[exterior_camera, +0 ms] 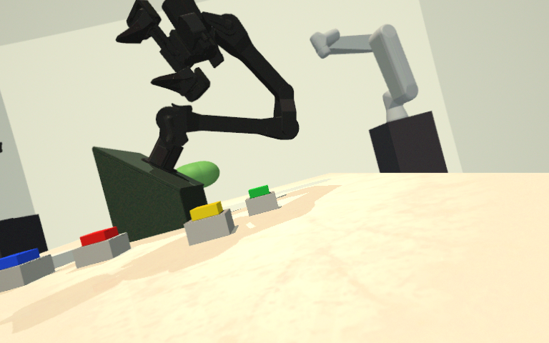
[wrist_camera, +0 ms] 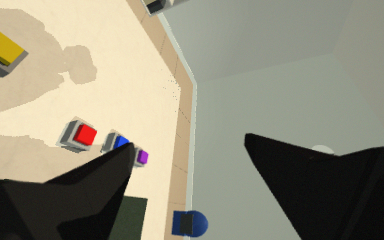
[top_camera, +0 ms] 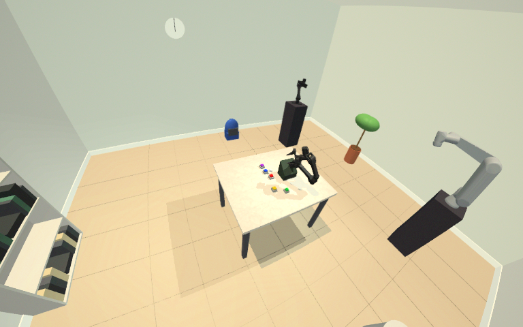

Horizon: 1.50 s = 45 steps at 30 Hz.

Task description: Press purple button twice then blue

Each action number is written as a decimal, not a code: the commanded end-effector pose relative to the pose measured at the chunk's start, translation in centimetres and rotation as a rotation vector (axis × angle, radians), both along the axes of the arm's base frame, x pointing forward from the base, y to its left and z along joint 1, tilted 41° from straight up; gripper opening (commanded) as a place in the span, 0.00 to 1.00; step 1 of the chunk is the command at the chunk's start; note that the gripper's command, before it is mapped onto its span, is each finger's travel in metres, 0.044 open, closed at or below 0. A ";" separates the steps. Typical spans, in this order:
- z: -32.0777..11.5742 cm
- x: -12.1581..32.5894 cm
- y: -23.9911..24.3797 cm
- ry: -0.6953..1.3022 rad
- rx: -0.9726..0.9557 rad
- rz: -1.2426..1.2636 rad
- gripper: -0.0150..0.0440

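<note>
- I see my gripper (exterior_camera: 159, 60) raised high above the table (exterior_camera: 404, 262), over the dark green base block (exterior_camera: 141, 194) on which the arm stands.
- Its fingers stand wide apart and nothing is between them; in the wrist view the two dark fingertips frame open space.
- The purple button (top_camera: 261, 165) sits at the far end of the button row, near the back edge of the table in the top view.
- In the wrist view the purple button (wrist_camera: 142, 157) shows just beside the tip of one finger, but the gripper is well above it and does not touch it.
- The blue button (top_camera: 265, 170) is the next one in the row, just beside the purple one; in the exterior view its blue cap (exterior_camera: 18, 259) and grey housing at the left edge are partly cut off.
- The red button (exterior_camera: 99, 236) follows after the blue one, on its grey housing.
- The yellow button (exterior_camera: 206, 211) and the green button (exterior_camera: 259, 191) are further along, apart from the first three.
- None of the caps looks pushed down, though in the top view they are too small for me to be sure.
- A grey arm (exterior_camera: 384, 60) on a dark pedestal stands behind the table, well apart from it.
</note>
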State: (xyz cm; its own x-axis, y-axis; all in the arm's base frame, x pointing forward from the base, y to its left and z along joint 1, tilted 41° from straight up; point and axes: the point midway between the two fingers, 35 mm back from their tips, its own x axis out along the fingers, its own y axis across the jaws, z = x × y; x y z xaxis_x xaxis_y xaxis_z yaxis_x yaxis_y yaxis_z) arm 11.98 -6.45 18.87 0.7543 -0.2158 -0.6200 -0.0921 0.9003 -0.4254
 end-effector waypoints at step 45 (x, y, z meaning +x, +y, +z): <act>-25.6 12.0 -14.2 0.762 0.993 -0.009 0.93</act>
State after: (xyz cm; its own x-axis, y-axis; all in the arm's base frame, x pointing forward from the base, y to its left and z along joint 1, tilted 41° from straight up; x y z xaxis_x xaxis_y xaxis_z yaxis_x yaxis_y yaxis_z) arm 23.72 -21.45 -2.37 0.2145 0.5395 -0.8142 -0.0427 0.8380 0.5440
